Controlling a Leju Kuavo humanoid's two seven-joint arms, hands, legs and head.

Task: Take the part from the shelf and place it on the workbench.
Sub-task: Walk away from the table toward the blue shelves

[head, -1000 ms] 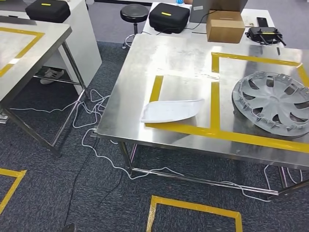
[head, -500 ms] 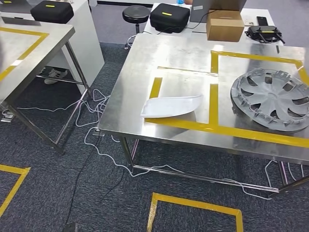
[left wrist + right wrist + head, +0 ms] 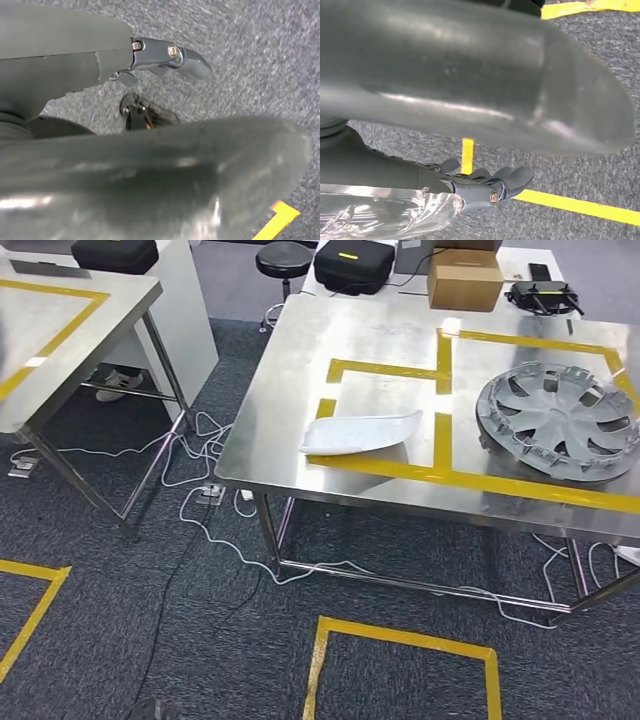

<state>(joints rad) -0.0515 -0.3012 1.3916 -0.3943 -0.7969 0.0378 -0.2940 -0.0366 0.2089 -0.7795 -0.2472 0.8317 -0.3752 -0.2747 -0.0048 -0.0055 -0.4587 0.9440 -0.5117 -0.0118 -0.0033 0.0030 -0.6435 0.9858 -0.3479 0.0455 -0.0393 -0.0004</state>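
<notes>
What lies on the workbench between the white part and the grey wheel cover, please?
In the head view, a strip of yellow tape runs across the steel workbench between the white part and the wheel cover; otherwise that stretch is bare metal.

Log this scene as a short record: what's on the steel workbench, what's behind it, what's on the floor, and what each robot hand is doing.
workbench: steel, marked with yellow tape
white part: lying on the bench, near its front edge
wheel cover: grey, on the bench's right side
behind bench: cardboard box, black case, stool
floor: white cables on grey carpet
left robot hand: over carpet, fingers extended, holds nothing
right robot hand: over carpet, fingers extended, holds nothing
</notes>
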